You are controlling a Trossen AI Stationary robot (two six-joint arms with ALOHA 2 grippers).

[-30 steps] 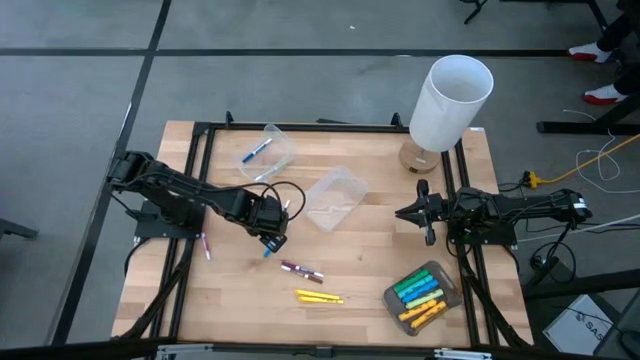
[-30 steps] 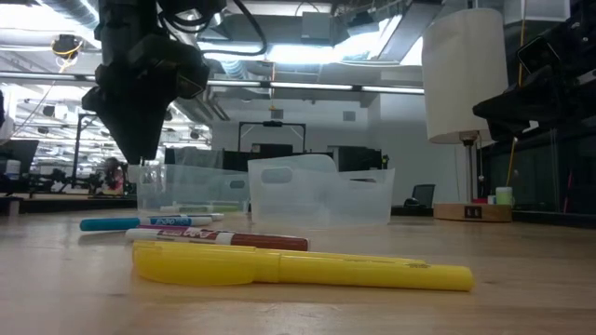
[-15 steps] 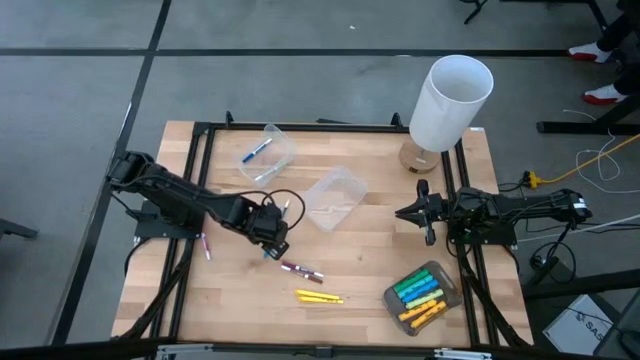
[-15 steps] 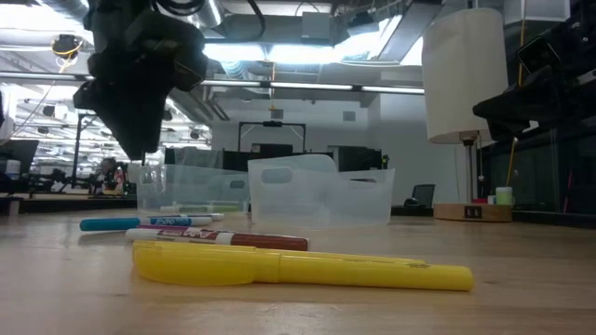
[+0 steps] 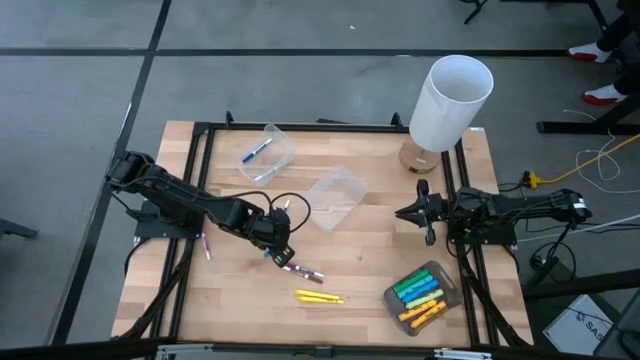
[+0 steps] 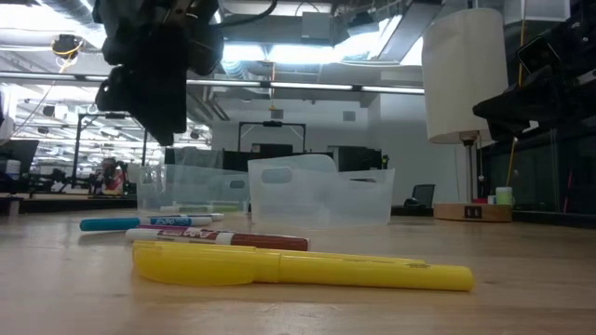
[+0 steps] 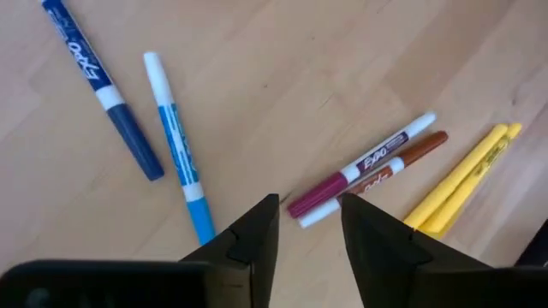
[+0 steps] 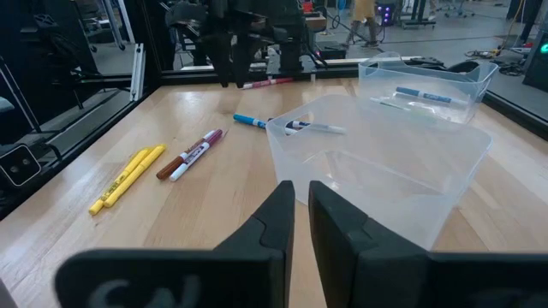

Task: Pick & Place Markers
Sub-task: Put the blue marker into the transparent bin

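The left hand hung empty well above the table, fingers parted. Closest beyond its fingertips lay a maroon marker and a brown marker, side by side and touching. Just past them lay two yellow markers. Off to the other side lay a light blue marker, its end hidden behind a finger, and farther still a dark blue marker. The right hand waited well apart, fingers nearly together, holding nothing.
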